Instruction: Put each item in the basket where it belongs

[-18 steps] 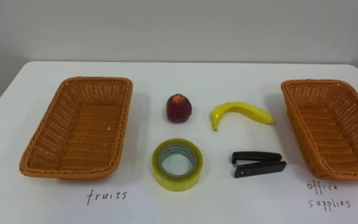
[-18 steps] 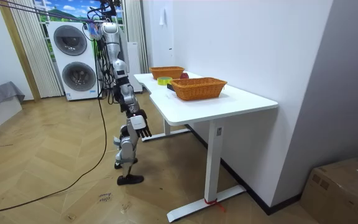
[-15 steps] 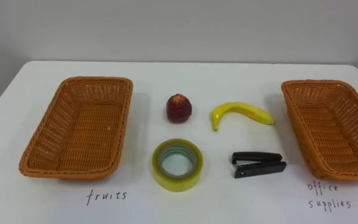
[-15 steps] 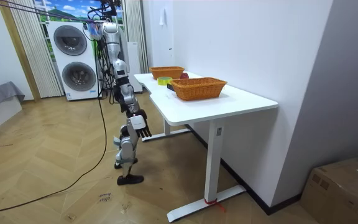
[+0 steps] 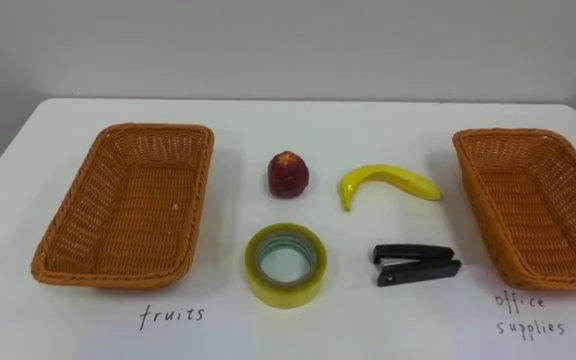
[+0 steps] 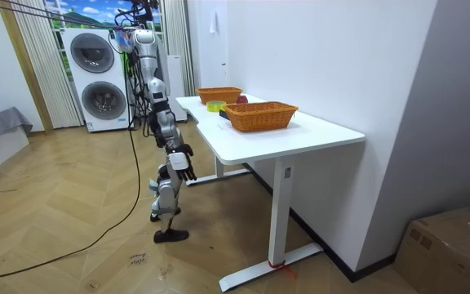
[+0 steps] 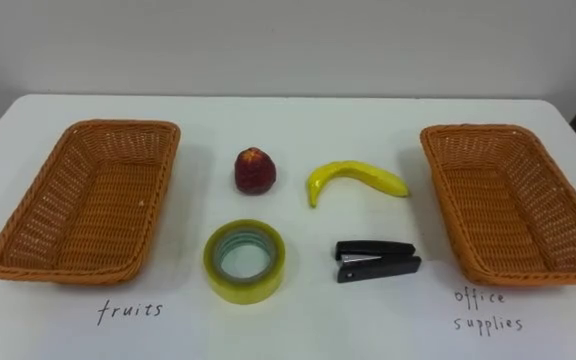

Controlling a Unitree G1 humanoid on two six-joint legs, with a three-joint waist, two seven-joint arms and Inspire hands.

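White table [image 5: 368, 120] against a pale wall | right hand [image 6: 180, 163] hangs below the tabletop's edge, fingers loose and slightly spread, gripping nothing | up above those fingers, untouched: red fruit [image 5: 288, 174], banana [image 5: 388, 181], tape roll [image 5: 286, 290], stapler [image 5: 416, 266] | all lying on the tabletop between fruits basket [image 5: 78, 215] and office-supplies basket [image 5: 488, 215]
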